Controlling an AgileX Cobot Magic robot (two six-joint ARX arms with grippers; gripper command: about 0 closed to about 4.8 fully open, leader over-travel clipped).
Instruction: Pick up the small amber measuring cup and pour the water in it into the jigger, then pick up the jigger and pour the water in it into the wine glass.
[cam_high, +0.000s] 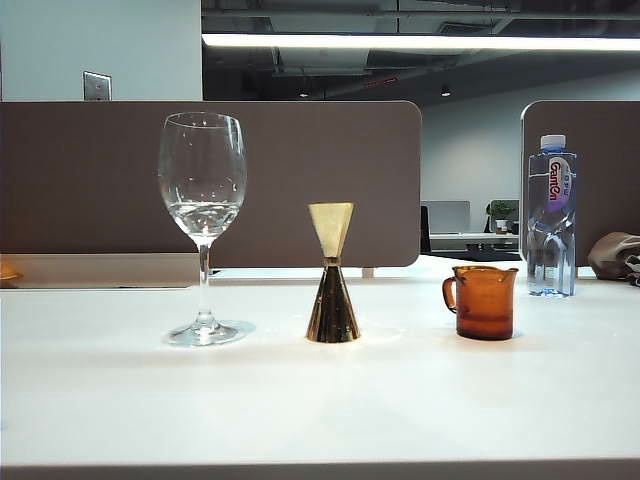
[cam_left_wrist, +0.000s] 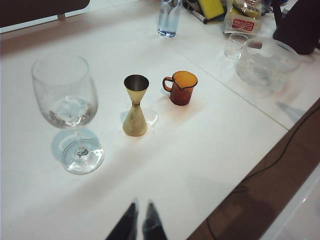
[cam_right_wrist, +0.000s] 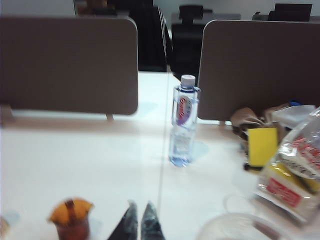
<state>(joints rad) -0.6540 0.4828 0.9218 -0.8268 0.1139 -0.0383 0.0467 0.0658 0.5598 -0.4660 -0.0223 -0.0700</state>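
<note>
The small amber measuring cup (cam_high: 483, 301) stands on the white table at the right, handle toward the jigger; it also shows as the amber cup (cam_left_wrist: 180, 87) and, blurred, the cup (cam_right_wrist: 71, 218). The gold jigger (cam_high: 332, 272) stands upright in the middle, also seen as the jigger (cam_left_wrist: 135, 105). The wine glass (cam_high: 202, 225) stands at the left with a little water in its bowl, also the glass (cam_left_wrist: 68, 111). My left gripper (cam_left_wrist: 141, 204) hovers shut and empty over the table's near side. My right gripper (cam_right_wrist: 139, 204) is shut and empty, well higher than the cup. Neither gripper shows in the exterior view.
A clear water bottle (cam_high: 551, 216) with a white cap stands behind the cup. A large clear bowl (cam_left_wrist: 267, 62), a small clear cup (cam_left_wrist: 235, 45), snack bags (cam_right_wrist: 292, 177) and a yellow box (cam_right_wrist: 262, 145) crowd the table's right side. Brown partitions (cam_high: 210, 180) close the back.
</note>
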